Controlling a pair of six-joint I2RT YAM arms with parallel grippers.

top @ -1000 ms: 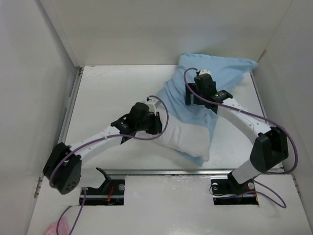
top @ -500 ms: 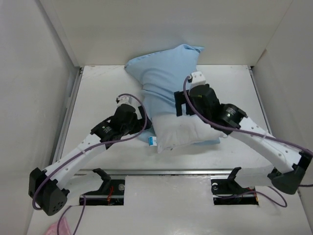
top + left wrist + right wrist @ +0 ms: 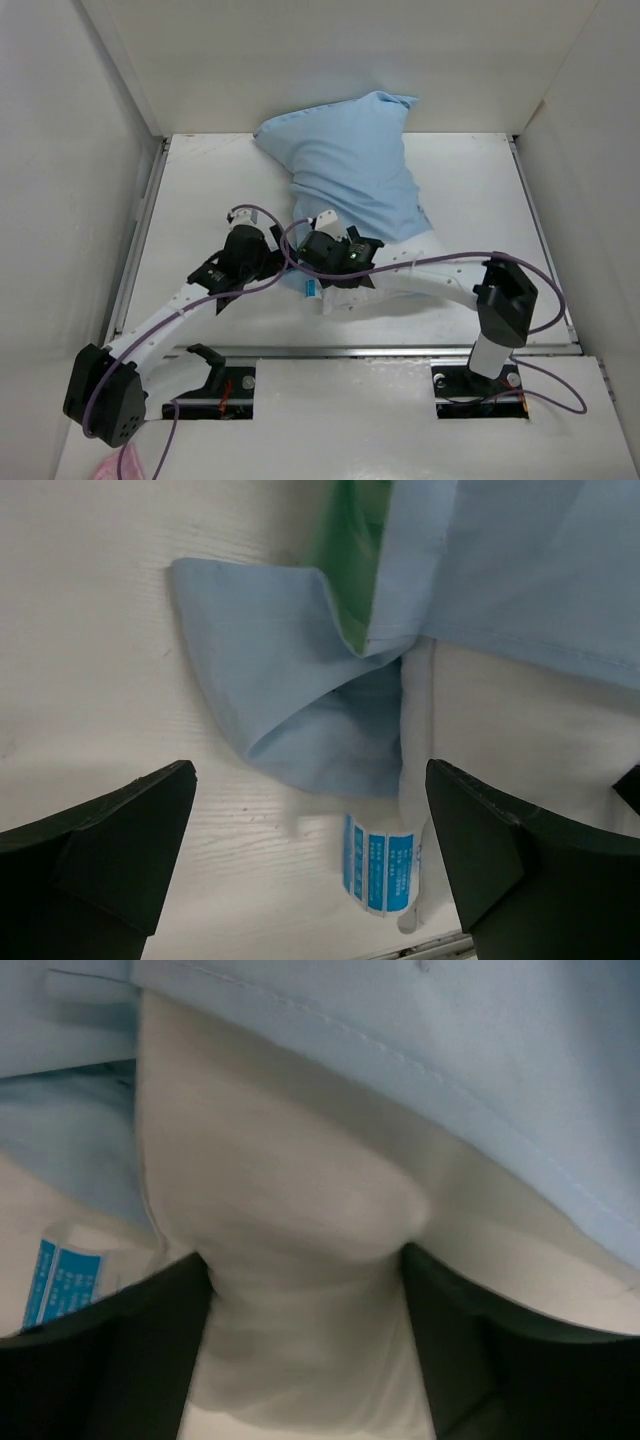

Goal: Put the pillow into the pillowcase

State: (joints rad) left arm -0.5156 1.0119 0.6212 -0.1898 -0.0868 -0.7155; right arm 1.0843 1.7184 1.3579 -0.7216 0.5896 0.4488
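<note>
The light blue pillowcase [image 3: 350, 170] covers the far part of the white pillow [image 3: 425, 252], whose near end sticks out. A blue-and-white tag [image 3: 310, 288] shows at its near left corner. My left gripper [image 3: 268, 262] hovers open just left of that corner. In the left wrist view the left gripper [image 3: 310, 780] is over a folded pillowcase flap [image 3: 290, 680] with its green inside [image 3: 350, 550], the tag [image 3: 380, 862] and the pillow [image 3: 520, 740]. My right gripper [image 3: 338, 278] stands open and is pressed onto the corner. In the right wrist view the right gripper [image 3: 305, 1260] has the pillow [image 3: 290, 1200] bulging between both fingers, under the pillowcase hem [image 3: 450, 1050].
White walls close in the table on the left [image 3: 90, 200], back and right [image 3: 590, 180]. A metal rail [image 3: 350, 351] runs along the near edge by both arm bases. The right arm's forearm [image 3: 430, 278] lies across the pillow's near end. A pink object [image 3: 112, 466] lies at the bottom left.
The pillow and pillowcase turned, so the closed end now points to the back left. My right arm swung from the pillow's top to its near left corner. The left gripper moved to the left.
</note>
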